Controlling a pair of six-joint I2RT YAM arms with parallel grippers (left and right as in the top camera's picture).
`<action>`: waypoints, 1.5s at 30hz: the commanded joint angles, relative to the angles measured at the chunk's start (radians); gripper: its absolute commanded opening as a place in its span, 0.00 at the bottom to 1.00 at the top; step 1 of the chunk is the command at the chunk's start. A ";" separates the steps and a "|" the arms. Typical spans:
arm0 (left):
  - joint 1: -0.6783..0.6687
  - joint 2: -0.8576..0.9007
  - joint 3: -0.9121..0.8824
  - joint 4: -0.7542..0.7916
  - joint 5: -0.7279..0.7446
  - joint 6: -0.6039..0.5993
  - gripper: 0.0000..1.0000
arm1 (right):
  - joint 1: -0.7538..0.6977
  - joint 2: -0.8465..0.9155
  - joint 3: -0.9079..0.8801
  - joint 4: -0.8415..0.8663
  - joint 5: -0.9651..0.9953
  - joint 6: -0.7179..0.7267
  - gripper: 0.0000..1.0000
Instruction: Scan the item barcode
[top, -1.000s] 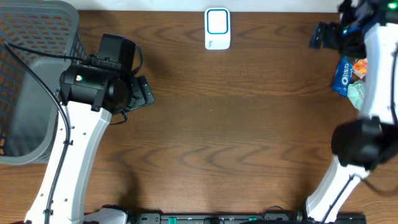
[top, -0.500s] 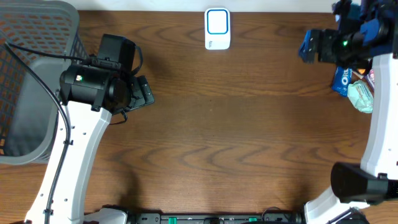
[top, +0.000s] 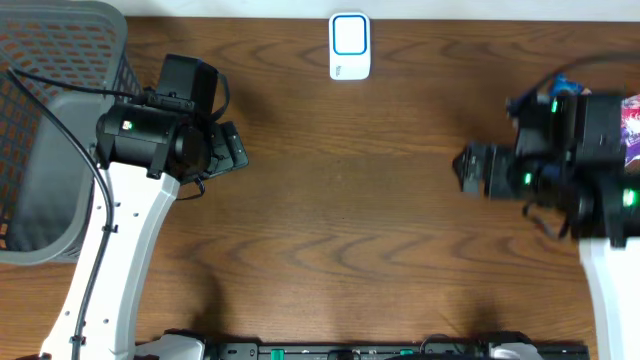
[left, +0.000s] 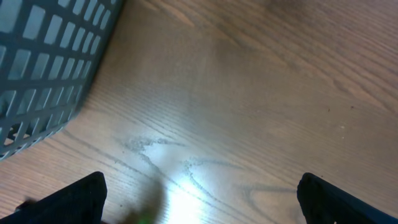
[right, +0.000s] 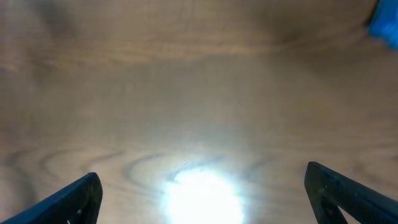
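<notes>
The white barcode scanner with its blue-framed window lies at the table's far edge, centre. The items sit at the far right, mostly hidden under my right arm. Only a colourful packet edge shows, plus a blue corner in the right wrist view. My right gripper is open over bare wood, left of the packets, with nothing between its fingers. My left gripper is also open and empty, hanging over the table beside the basket.
A grey mesh basket fills the left end of the table, close to my left arm. Lamp glare marks the brown wood under both wrists.
My right arm has swung from the far right corner toward the near side and left, now covering the packets. The left arm has not moved.
</notes>
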 joint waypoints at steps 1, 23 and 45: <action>0.004 -0.008 0.005 -0.004 -0.006 -0.005 0.98 | 0.017 -0.148 -0.139 0.005 -0.047 0.069 0.99; 0.004 -0.008 0.005 -0.004 -0.006 -0.005 0.98 | 0.017 -0.245 -0.218 -0.153 -0.013 -0.041 0.99; 0.004 -0.008 0.005 -0.004 -0.006 -0.005 0.98 | 0.030 -0.751 -0.937 0.663 -0.096 -0.156 0.99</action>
